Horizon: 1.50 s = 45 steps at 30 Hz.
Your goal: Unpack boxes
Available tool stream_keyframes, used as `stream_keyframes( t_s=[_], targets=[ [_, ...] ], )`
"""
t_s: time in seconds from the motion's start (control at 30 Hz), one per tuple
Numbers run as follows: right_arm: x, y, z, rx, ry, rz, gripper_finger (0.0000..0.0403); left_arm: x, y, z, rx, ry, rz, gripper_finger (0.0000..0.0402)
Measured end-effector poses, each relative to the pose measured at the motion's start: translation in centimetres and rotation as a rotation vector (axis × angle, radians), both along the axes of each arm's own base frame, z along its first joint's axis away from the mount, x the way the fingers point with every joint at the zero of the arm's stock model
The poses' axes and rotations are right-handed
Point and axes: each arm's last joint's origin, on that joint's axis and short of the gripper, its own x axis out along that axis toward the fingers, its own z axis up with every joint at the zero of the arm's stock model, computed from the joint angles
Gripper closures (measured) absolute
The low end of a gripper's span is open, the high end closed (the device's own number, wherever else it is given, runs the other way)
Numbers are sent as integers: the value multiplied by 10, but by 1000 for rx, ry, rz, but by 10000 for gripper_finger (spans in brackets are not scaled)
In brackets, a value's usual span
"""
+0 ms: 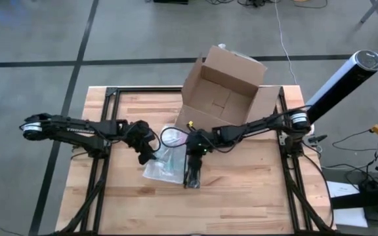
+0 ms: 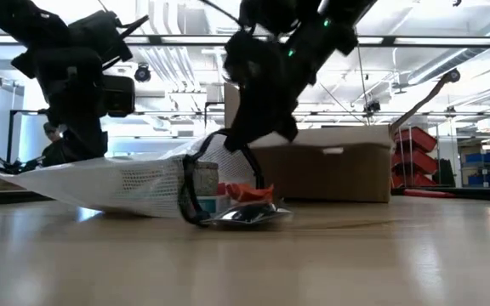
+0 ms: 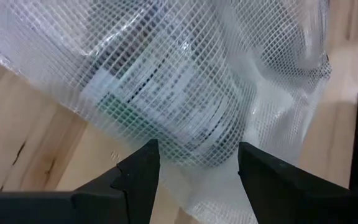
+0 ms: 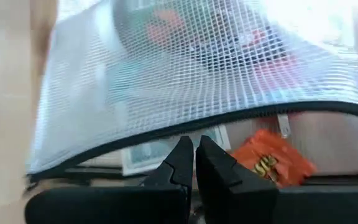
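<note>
In front of the open brown cardboard box [image 1: 223,88], my left claw [image 1: 147,157] is half open just over the translucent mesh zip pouch [image 1: 165,165] while my shut right claw [image 1: 192,178] pinches its zipper edge.

The high view looked straight down on the whole wooden table [image 1: 241,196] from well above. The low view sat at tabletop height, facing level across the table toward the room. Each wrist view looked down at a slant, pressed close against the mesh zip pouch [image 3: 185,93]. All four views shared that pouch; high and low also shared the cardboard box [image 1: 225,85].
</note>
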Motion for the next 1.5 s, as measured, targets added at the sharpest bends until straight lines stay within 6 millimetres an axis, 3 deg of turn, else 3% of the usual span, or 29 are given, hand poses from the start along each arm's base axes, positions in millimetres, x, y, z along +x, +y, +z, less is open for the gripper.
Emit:
stream_keyframes(
  t_s=[0.17,0.4,0.67,1.1,1.5],
  targets=[
    [-14,9,-9,-24,97,50,403,0,0,1,6,-2,8,208],
    [-34,23,-41,-7,180,40,403,-1,1,2,30,3,28,205],
    [-42,24,-66,5,166,22,403,1,2,2,52,-8,37,196],
    [-15,28,-70,17,87,61,403,8,-10,3,47,-1,-32,190],
    [15,30,-68,11,36,75,403,37,-33,9,49,20,-157,191]
  ],
)
